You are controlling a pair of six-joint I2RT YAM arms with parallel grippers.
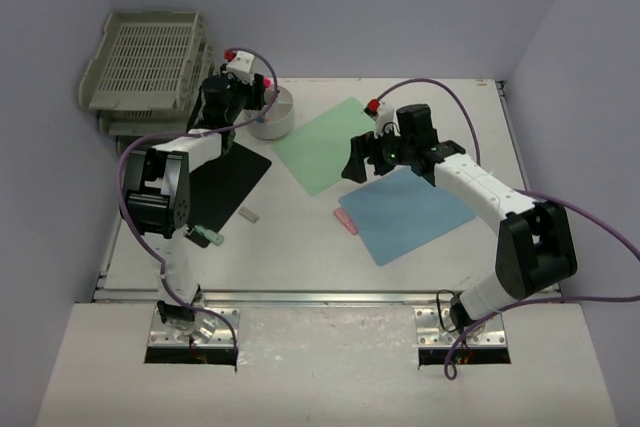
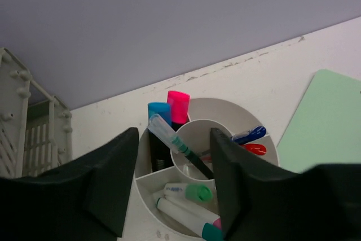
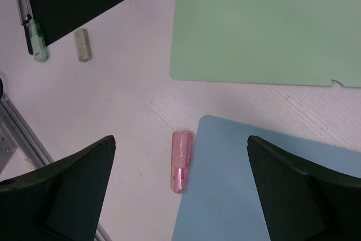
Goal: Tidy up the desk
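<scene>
Above desk (image 1: pixel 300 247) far-left corner, L gripper (image 2: pixel 172 179) over white pen pot (image 2: pixel 225 108), jaws wide apart, gripping nothing; clear pen (image 2: pixel 169 136) between them. R gripper (image 3: pixel 180 193) mid-desk, wide open, empty, over pink pen (image 3: pixel 181 162) at blue sheet (image 3: pixel 237 184) edge.

Left pincer (image 2: pixel 174 135), spread wide, hangs over a white holder (image 2: pixel 227 108) full of markers (image 2: pixel 177 105).
</scene>
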